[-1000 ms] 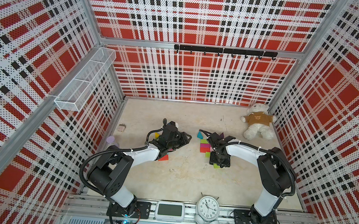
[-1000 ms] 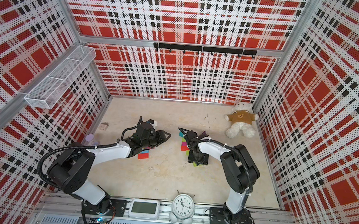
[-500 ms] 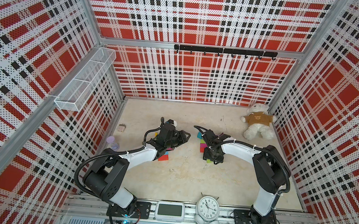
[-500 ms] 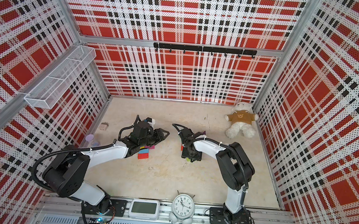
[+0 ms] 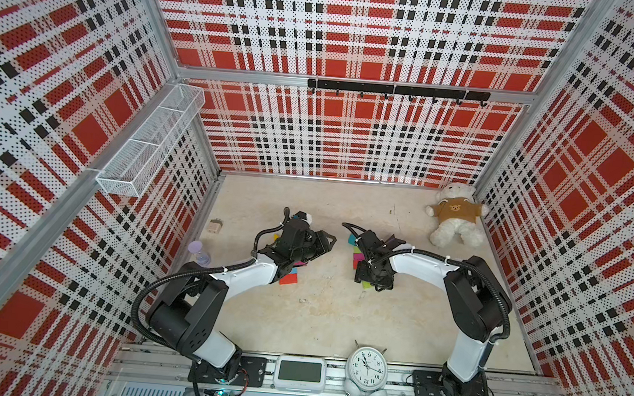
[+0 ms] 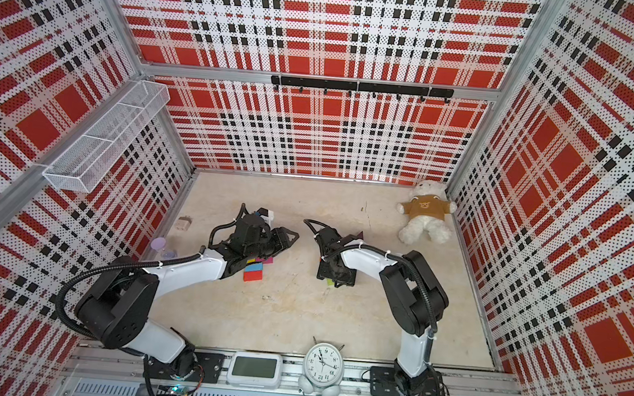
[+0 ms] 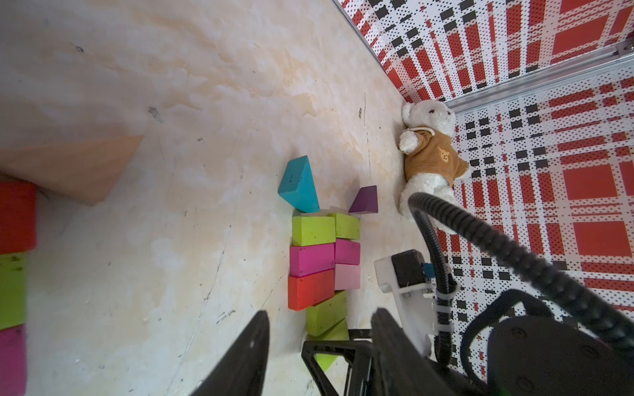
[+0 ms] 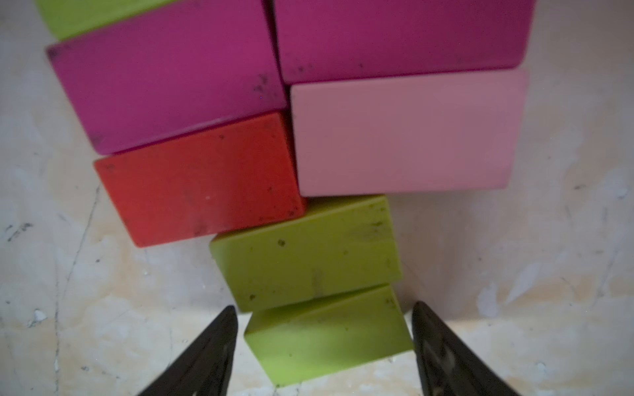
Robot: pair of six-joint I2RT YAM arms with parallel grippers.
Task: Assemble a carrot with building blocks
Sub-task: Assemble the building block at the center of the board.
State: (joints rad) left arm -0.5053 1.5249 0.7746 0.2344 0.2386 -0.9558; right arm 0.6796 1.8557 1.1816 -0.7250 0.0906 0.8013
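Scuffed matte rectangular blocks (image 8: 404,133), magenta, pink, red and lime, lie flat in a tapering cluster on the mottled beige surface (image 8: 531,274). Right hand (image 8: 323,306) parted, loosely straddling the endmost lime block (image 8: 326,337), no grip; left hand (image 7: 319,311) half-open, empty.

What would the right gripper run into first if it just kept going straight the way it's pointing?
Most likely the end lime green block, which sits between the open fingers of the right gripper. The tips themselves would probably reach the table beside it. Depth is unclear.
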